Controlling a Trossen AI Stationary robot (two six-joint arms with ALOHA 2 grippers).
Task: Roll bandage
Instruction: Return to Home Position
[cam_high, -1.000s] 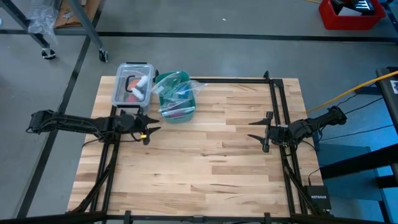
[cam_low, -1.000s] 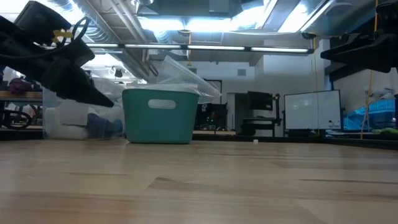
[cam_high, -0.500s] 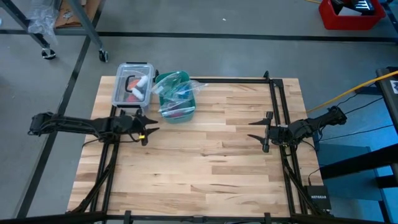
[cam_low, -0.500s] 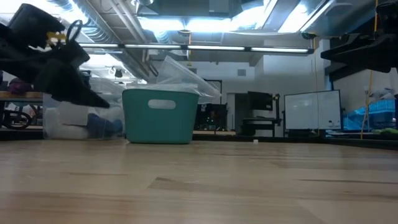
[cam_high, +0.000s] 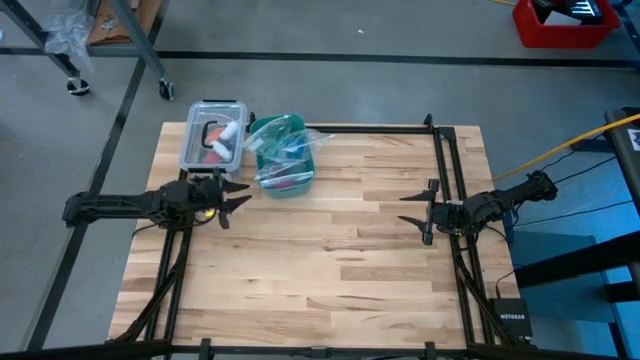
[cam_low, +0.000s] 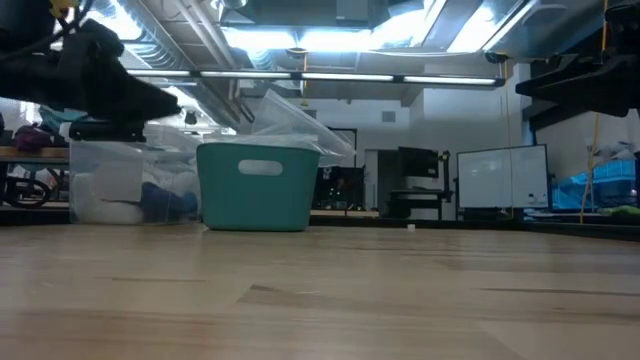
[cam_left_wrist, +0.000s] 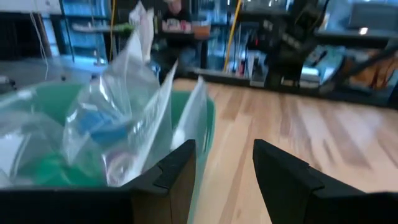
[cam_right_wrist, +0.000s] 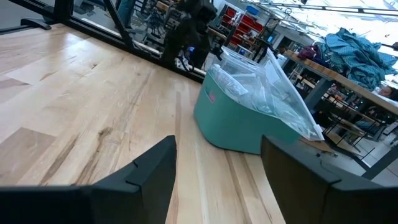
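- Bin (cam_low: 260, 200) at the worktop's (cam_high: 330, 260) far edge holds a clear bag (cam_high: 280, 150); bandage (cam_left_wrist: 99, 127) inside the bag.
- Clear box (cam_high: 212, 135) just beside bin, white and red items inside.
- Left tool (cam_high: 243, 194) near bin, parted, empty.
- Right tool (cam_high: 402, 208) well apart, wide, empty.

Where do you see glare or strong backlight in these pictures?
Low view: ceiling lights glare brightly, so the left claw is a dark silhouette against them. Left wrist view: the transparent bag in the teal bin shines with reflections. High view: even light.
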